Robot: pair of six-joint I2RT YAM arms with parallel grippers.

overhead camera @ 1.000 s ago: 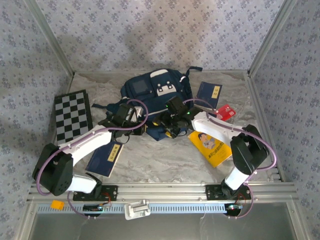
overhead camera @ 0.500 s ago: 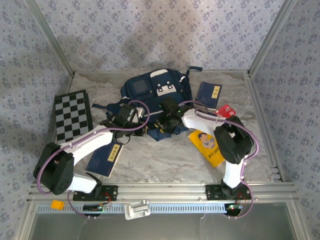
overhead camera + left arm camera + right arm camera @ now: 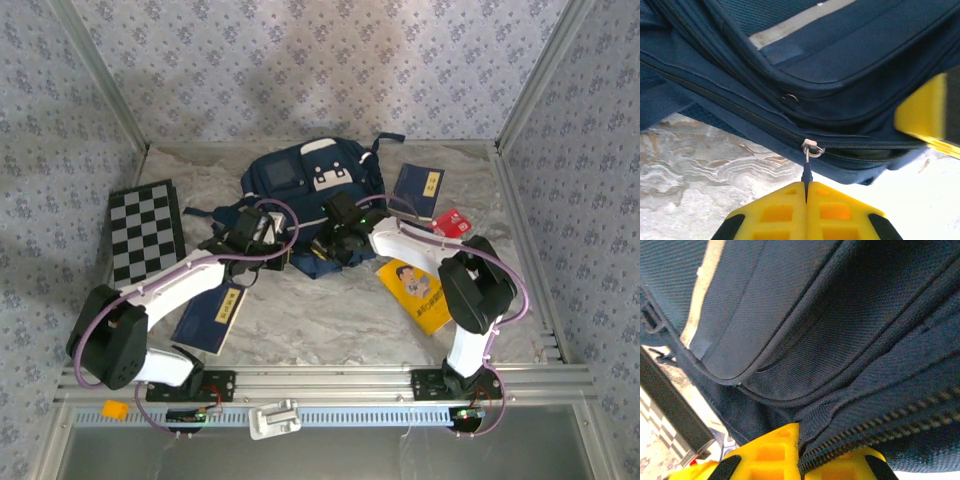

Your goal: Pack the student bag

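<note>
On a pale marbled table (image 3: pixel 300 320) between flowered walls (image 3: pixel 300 60), the student bag (image 3: pixel 300 175) lies toward the back, its inside hidden. At the bag's near edge the left gripper (image 3: pixel 806 187) pinches a zipper pull (image 3: pixel 806 172). The right gripper (image 3: pixel 800 454) pinches the bag's zippered seam (image 3: pixel 880 427).

You have one student bag (image 3: pixel 300 175), two navy booklets (image 3: pixel 418 190), one yellow book (image 3: pixel 420 295), one checkerboard (image 3: pixel 145 232) and one small red item (image 3: pixel 452 222) on the desk (image 3: pixel 320 320).
</note>
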